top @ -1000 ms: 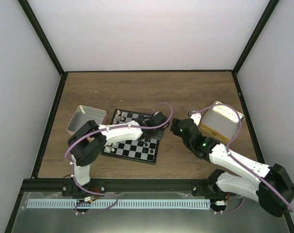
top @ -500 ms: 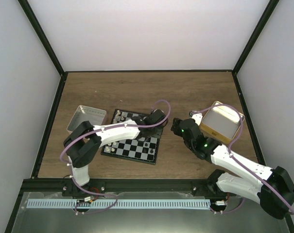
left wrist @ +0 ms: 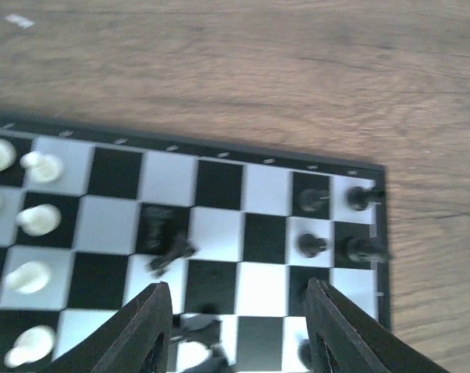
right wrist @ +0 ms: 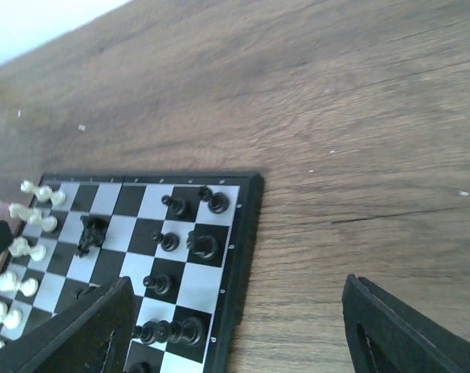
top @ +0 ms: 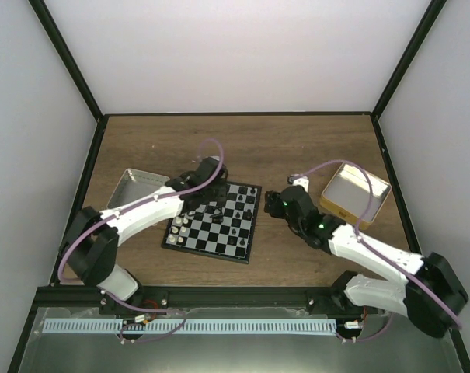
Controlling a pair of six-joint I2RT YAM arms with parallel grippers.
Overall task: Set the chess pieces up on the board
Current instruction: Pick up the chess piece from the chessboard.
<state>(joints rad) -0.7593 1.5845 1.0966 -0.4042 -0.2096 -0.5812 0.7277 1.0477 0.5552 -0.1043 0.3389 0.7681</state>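
The board (top: 236, 247) lies between my two arms. Cream chess pieces (top: 183, 226) stand along its left side and black ones (top: 240, 211) along its right side. My left gripper (top: 210, 207) hovers over the middle of the board. In the left wrist view it (left wrist: 238, 334) is open with squares and blurred pieces between its fingers (left wrist: 151, 330). A blurred black piece (left wrist: 171, 253) sits just ahead of the left finger. Black pieces (left wrist: 311, 245) stand near the board's right edge. My right gripper (top: 272, 205) hangs open beside that edge, over bare wood (right wrist: 242, 334), with black pieces (right wrist: 203, 247) to its left.
A grey shallow tin (top: 130, 186) lies left of the board, partly under my left arm. A yellow-tan tin (top: 357, 193) sits at the right, behind my right arm. Dark rails border the wooden table (top: 242, 144).
My left arm has swung from the board's far right corner back toward the left, and its jaws have opened. My right gripper has shifted slightly left toward the board.
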